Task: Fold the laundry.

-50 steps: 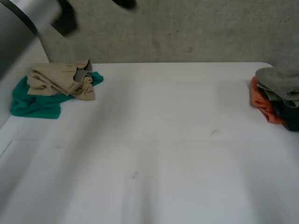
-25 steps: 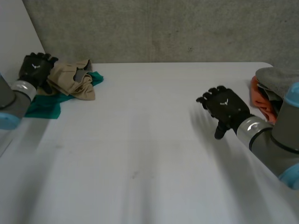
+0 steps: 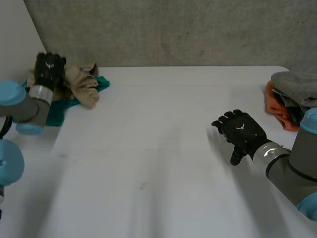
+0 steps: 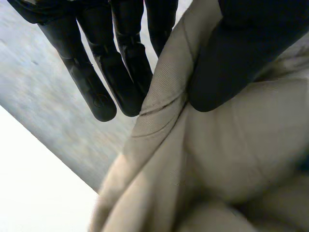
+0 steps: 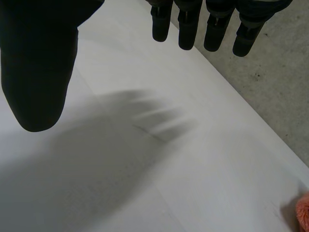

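Note:
A crumpled beige garment [image 3: 79, 84] lies on a teal cloth [image 3: 54, 111] at the table's far left. My left hand [image 3: 49, 69] sits on the beige garment's left part. In the left wrist view the thumb [image 4: 241, 53] presses a fold of the beige garment [image 4: 203, 164] against the fingers [image 4: 120, 67], so the hand is shut on it. My right hand [image 3: 241, 133] hovers over the bare white table [image 3: 158, 148] right of centre, fingers [image 5: 193, 24] straight and spread, holding nothing.
A pile of clothes lies at the table's right edge: a grey piece [image 3: 296, 87] on top, an orange one [image 3: 277, 110] beneath, whose edge [image 5: 303, 212] also appears in the right wrist view. A grey concrete wall [image 3: 173, 29] stands behind the table.
My left hand has come down onto the beige garment and closed on a fold, lifting and bunching it. My right hand has come far down over the table, still open.

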`<move>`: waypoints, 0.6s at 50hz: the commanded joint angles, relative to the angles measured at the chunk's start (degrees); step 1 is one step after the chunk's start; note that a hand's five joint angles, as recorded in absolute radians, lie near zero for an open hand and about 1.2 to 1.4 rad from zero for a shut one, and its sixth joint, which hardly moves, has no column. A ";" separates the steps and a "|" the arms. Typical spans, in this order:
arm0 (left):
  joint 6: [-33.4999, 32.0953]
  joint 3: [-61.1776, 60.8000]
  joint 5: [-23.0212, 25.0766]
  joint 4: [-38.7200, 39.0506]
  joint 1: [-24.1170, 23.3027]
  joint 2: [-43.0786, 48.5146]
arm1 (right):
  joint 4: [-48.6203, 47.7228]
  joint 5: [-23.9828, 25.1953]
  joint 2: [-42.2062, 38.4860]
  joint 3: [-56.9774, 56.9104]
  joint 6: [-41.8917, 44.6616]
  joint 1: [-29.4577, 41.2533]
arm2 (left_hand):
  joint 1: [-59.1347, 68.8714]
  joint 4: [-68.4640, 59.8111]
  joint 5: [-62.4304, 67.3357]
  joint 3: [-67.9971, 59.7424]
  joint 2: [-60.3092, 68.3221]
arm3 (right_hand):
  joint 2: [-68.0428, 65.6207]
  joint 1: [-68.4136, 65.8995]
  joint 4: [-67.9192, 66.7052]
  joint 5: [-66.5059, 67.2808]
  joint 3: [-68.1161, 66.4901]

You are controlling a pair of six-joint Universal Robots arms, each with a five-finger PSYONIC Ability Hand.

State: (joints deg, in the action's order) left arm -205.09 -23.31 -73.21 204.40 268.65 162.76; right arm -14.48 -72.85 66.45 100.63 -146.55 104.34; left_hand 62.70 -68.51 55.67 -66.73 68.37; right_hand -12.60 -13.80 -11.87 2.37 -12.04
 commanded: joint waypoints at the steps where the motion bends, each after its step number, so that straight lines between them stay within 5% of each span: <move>1: 10.57 -21.23 -3.08 3.98 -4.09 -24.74 | 0.06 -0.01 0.35 -0.17 -0.14 0.07 | 17.30 -11.49 14.33 -13.27 11.63 | 2.60 3.80 1.87 -2.37 2.04; 7: 22.16 -39.05 -2.64 7.67 -11.55 -44.77 | 0.15 -0.27 2.02 -0.08 -0.57 -0.36 | 17.30 -11.49 14.33 -13.27 11.63 | 2.60 3.80 1.87 -2.37 2.04; 12: 24.56 -50.15 -1.50 7.24 -17.88 -54.73 | 0.15 -2.20 4.74 0.18 -1.02 -2.73 | 17.30 -11.49 14.33 -13.27 11.63 | 2.60 3.80 1.87 -2.37 2.04; 24: 23.33 -71.26 0.79 6.80 -37.92 -49.21 | 0.24 -4.05 8.08 0.18 -1.10 -7.04 | 17.30 -11.49 14.33 -13.27 11.63 | 2.60 3.80 1.87 -2.37 2.04; 26: 22.80 -71.88 0.79 6.27 -40.21 -48.24 | 0.41 -3.70 8.08 0.18 -1.10 -7.13 | -6.09 11.89 -9.06 10.11 -11.76 | 2.60 3.80 1.87 -2.37 2.04; 27: 21.76 -72.05 0.35 5.31 -42.05 -48.24 | 0.50 -3.70 8.08 0.10 -1.10 -7.13 | -30.04 35.85 -33.01 34.07 -35.71 | 2.60 3.80 1.87 -2.37 2.04; 30: 19.47 -72.23 -0.35 3.11 -42.07 -50.16 | 1.03 -3.88 8.08 0.01 -1.10 -6.96 | -35.83 41.64 -38.80 39.86 -41.50 | 2.60 3.80 1.87 -2.37 2.04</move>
State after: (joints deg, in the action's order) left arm -182.40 -95.12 -72.50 210.56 230.02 112.68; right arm -14.08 -76.86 74.67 100.81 -147.67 97.33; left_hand 37.81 -42.64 32.37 -41.67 41.36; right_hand -12.59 -13.80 -11.87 2.36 -12.04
